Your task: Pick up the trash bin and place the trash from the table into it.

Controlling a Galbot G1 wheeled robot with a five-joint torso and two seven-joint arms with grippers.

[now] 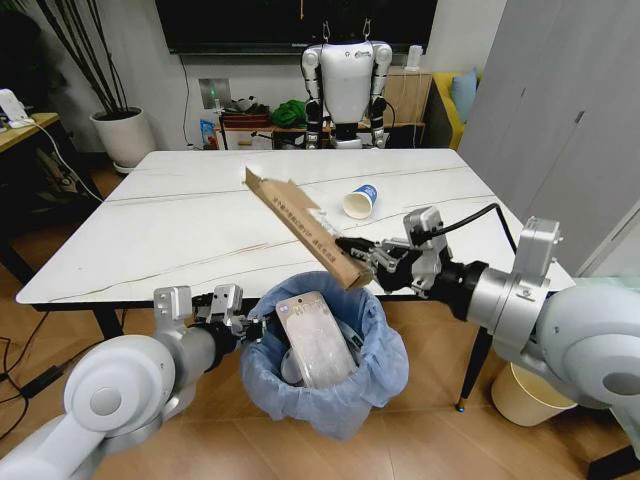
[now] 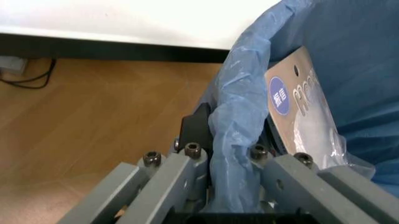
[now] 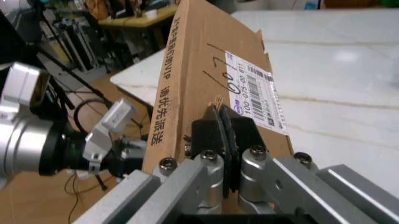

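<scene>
The big white bench (image 1: pixel 180 220) is seen behind everything, and a paper cup (image 1: pixel 360 200) lies tipped over on it, well away from the claws.

Just below the near edge of the bench, the trash bin (image 1: pixel 325 385) is held up off the floor. Its blue bag (image 2: pixel 240 107) is pinched at the rim by the left claw (image 1: pixel 240 325), which is closed on the bag and rim. A flat packet (image 1: pixel 315 340) is already lying inside and sticks up a little.

Over the bin, a long flat cardboard box (image 1: pixel 300 225) is held at a slant by the right claw (image 1: pixel 365 262). The claw is closed tight on the low end of the box, and the high end reaches back over the bench.

Trouble could come from the box. It is longer than the bin is wide, so if it is let go while slanted, it may catch on the rim and tip out onto the floor. The packet inside may also block it.

The bin could be lost too. It is gripped mostly by thin bag, so a hard bump from the box may make it slip or swing.
</scene>
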